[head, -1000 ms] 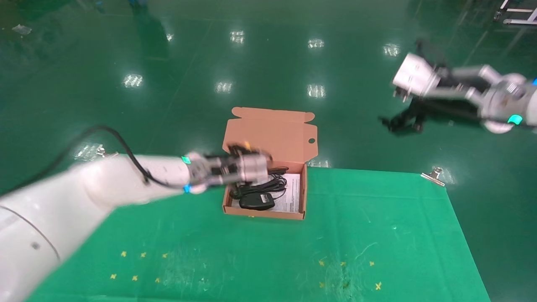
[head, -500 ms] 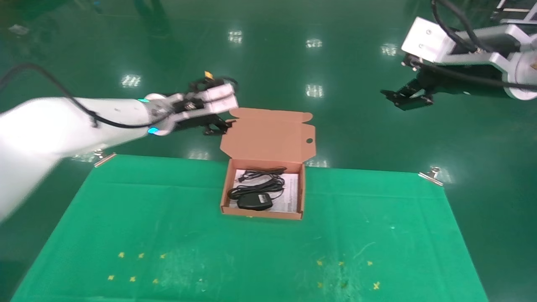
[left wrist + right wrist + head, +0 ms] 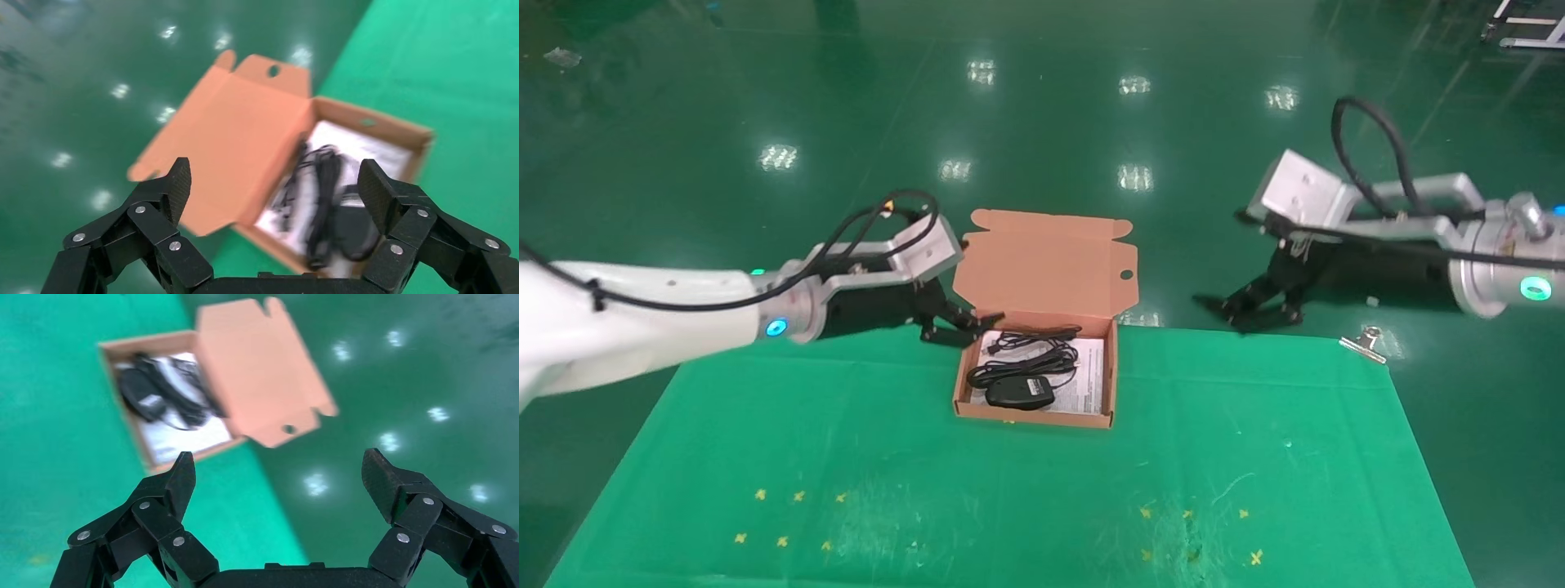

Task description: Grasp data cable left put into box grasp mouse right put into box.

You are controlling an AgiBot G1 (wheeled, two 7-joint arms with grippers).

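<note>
Now the left gripper (image 3: 960,320), spread wide and holding nothing, hangs high above the box's (image 3: 1034,418) left side. Inside the box lie the mouse (image 3: 1019,392) and the bundled data cable (image 3: 1027,336), behind it, on the white sheet (image 3: 1087,384). Well off to the box's right, the right gripper (image 3: 1258,304) is likewise released and empty. Both items look packed, so retreat cleanly without clipping the raised lid (image 3: 1046,263).

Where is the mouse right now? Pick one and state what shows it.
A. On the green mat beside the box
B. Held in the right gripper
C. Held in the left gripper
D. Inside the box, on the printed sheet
D: the mouse lies inside the box on the white sheet, and both the left gripper and the right gripper are open with nothing between the fingers.
</note>
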